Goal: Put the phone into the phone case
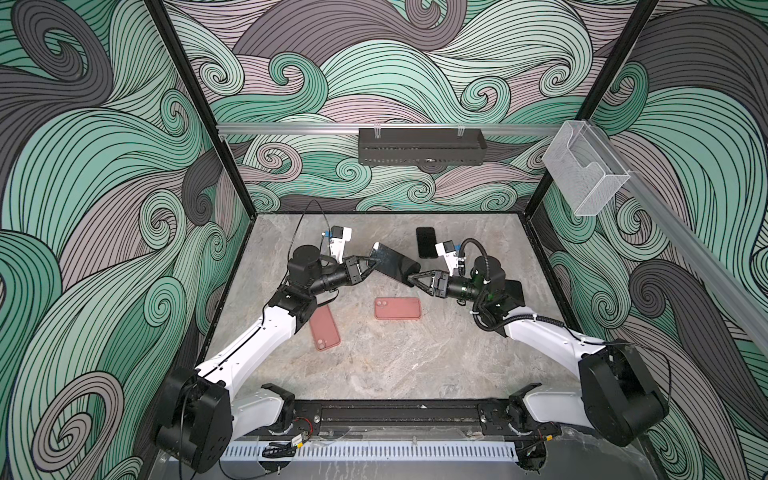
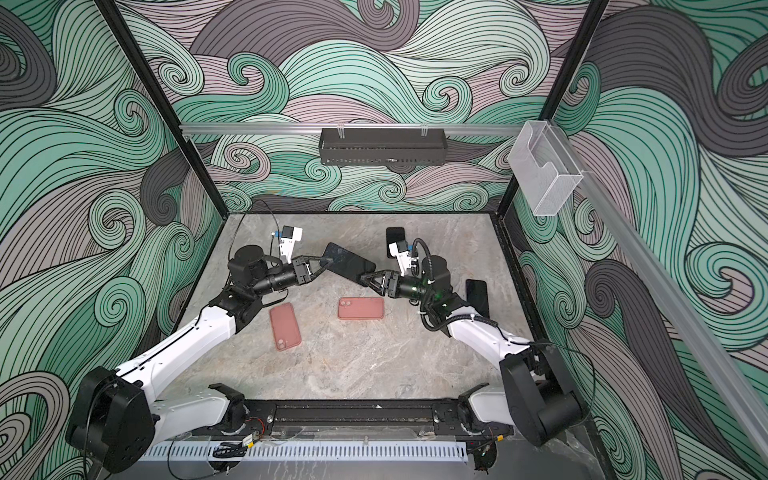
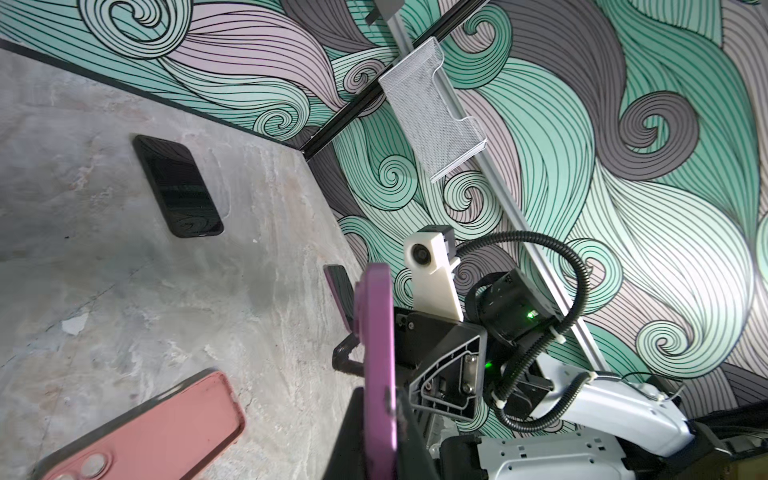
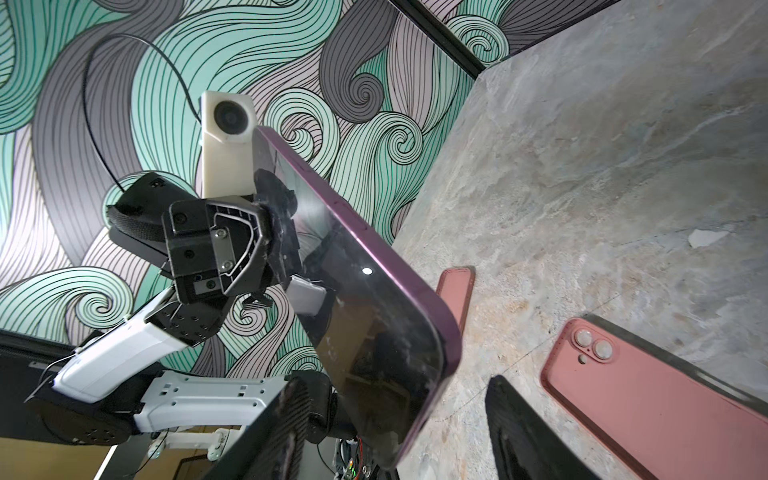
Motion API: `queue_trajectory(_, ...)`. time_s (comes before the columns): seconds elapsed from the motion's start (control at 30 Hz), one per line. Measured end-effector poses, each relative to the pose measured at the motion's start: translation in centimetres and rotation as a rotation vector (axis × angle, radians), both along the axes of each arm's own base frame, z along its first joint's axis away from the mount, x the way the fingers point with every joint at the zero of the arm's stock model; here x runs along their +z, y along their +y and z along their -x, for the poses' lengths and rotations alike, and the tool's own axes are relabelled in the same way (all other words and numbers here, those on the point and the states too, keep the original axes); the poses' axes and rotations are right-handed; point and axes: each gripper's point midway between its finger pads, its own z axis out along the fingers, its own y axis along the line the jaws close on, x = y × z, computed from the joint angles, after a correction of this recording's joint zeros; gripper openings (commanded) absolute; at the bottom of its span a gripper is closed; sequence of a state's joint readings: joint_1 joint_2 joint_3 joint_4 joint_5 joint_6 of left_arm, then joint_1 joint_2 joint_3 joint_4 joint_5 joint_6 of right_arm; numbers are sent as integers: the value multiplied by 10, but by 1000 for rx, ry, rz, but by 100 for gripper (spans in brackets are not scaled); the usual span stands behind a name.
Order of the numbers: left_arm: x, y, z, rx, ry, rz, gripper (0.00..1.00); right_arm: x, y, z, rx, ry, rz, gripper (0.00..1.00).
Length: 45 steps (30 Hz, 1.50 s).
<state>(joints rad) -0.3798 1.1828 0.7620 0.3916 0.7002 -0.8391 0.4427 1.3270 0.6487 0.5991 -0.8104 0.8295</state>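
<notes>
Phone (image 1: 392, 264): purple-rimmed slab with a dark glass screen, held tilted above the table between both grippers.
Left gripper (image 1: 376, 262): clamped tight on the phone's far end.
Right gripper (image 1: 409, 277): jaws straddle the phone's near end, with a gap beside one finger (image 4: 523, 424); no grip.
Middle case (image 1: 397, 308): salmon-pink, rounded rectangle, flat on the table just in front of the raised phone.
Left case (image 1: 324, 328): same pink, partly under the left arm.
Spare phones: black slab (image 1: 427, 242) near the back; another (image 2: 477, 297) behind the right arm.
Table (image 1: 374, 365): grey marbled top.
</notes>
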Motion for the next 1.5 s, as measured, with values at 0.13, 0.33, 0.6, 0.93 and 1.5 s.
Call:
queue_trajectory(0.13,6,-1,2,-13,-9,25,0,10,1,2,12,-13,-36,60)
queue_trajectory(0.33,12,-3,6,-34,-22,63,0,29,3,4,30,-38,-101,51)
queue_trajectory(0.6,21,-5,5,-45,-40,113,0,45,3,6,37,-51,-156,40)
queue_trajectory(0.93,30,-5,6,-53,-56,143,0,56,2,8,39,-60,-187,30)
queue_trajectory(1.5,38,-7,8,-74,-60,178,11,78,-4,18,34,-84,-223,10)
